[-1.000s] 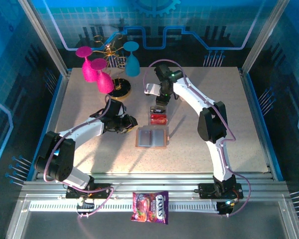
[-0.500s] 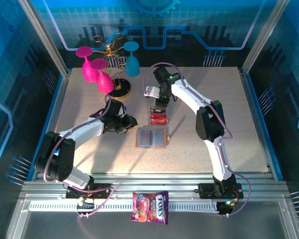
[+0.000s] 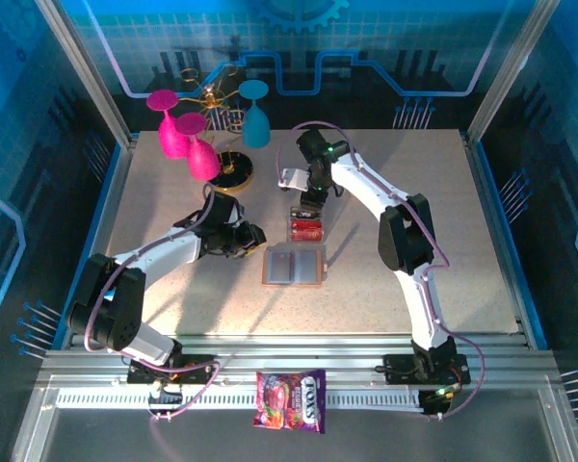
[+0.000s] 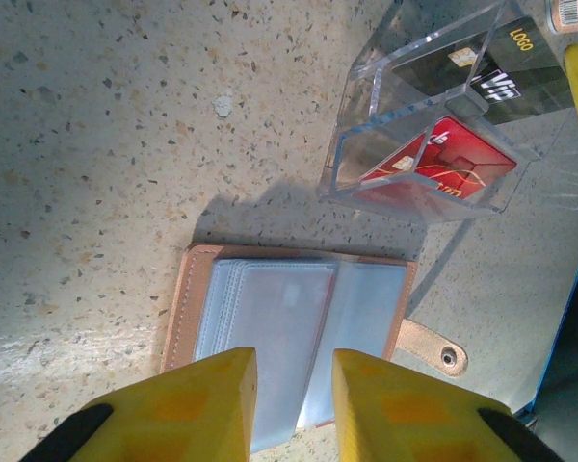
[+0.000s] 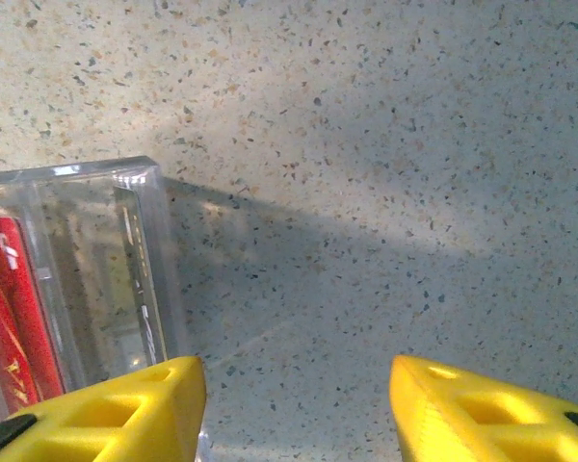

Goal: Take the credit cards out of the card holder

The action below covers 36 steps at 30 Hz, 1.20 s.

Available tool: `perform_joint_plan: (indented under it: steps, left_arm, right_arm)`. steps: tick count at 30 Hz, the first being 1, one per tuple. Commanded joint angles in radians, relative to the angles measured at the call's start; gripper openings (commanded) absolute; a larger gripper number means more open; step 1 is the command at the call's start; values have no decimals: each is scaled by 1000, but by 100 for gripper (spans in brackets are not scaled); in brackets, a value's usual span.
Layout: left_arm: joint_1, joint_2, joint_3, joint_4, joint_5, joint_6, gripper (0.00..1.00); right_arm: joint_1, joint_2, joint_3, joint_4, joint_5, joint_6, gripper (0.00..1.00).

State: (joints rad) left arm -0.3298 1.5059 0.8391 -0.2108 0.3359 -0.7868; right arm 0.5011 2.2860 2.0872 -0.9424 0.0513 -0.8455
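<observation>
The card holder (image 3: 293, 265) lies open and flat on the table, tan leather with grey-blue clear pockets (image 4: 270, 327) and a snap strap (image 4: 433, 348). My left gripper (image 4: 294, 404) hovers by its back left corner, jaws narrowly open with nothing between them. In the top view the left gripper (image 3: 250, 239) is just left of the holder. Red credit cards (image 3: 306, 229) and a black one (image 4: 506, 72) sit in a clear plastic box (image 4: 424, 144) beyond the holder. My right gripper (image 5: 294, 371) stands open over bare table beside that box (image 5: 106, 269), a red card (image 5: 10, 308) showing inside.
Pink glasses (image 3: 181, 135), a blue glass (image 3: 255, 120) and a gold rack on a round black base (image 3: 233, 171) stand at the back left. A candy packet (image 3: 291, 399) lies on the near rail. Bare table stretches right of the right arm.
The right arm's wrist has shifted slightly nearer, toward the clear box. The left arm and the card holder have not moved.
</observation>
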Motion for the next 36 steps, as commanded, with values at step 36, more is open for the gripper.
perform_joint_plan:
  steps: [36]
  left_arm:
    - [8,95,-24,102,99,-13,27]
  right_arm:
    - [124,-467,-552,374,-222,883,49]
